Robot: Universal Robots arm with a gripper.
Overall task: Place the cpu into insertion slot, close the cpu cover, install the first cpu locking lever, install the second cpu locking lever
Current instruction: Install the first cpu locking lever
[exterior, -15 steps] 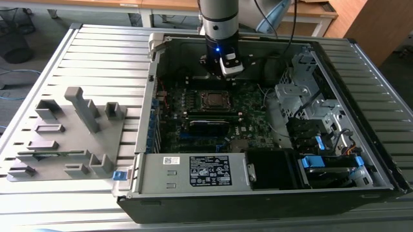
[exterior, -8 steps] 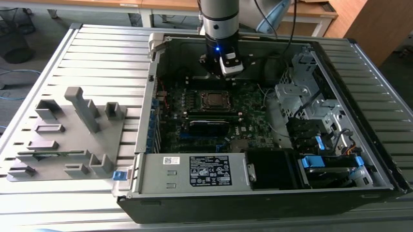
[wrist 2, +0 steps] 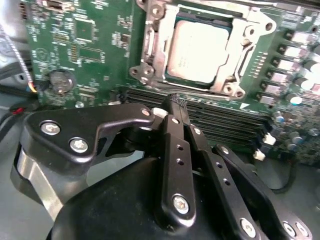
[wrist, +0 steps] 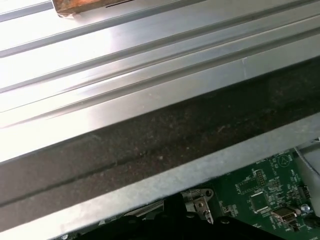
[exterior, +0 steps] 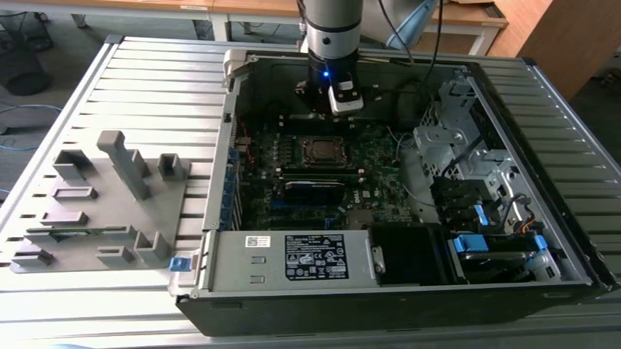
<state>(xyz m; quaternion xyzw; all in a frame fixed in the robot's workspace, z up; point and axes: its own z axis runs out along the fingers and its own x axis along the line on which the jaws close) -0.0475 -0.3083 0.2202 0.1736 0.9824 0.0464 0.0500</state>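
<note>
In the exterior view, the arm reaches down into an open black computer case lying on a ribbed silver metal tabletop. Its end effector hangs above the green motherboard, just beyond the small square dark insertion slot with a silvery rim. A grey power supply box with a white label sits at the near end of the case, and a grey plastic fixture with upright blocks stands on the tabletop toward the exterior view's left.

In the second wrist view, the end effector has its black fingers drawn together with nothing between them, tips over the long black memory slots. The small flat square cpu with a dull silver-grey top lies seated in the insertion slot, framed by the thin square silver metal cpu cover, which lies flat around it.

In the first wrist view, the ribbed tabletop and the case's dark wall show, with a corner of the motherboard.
</note>
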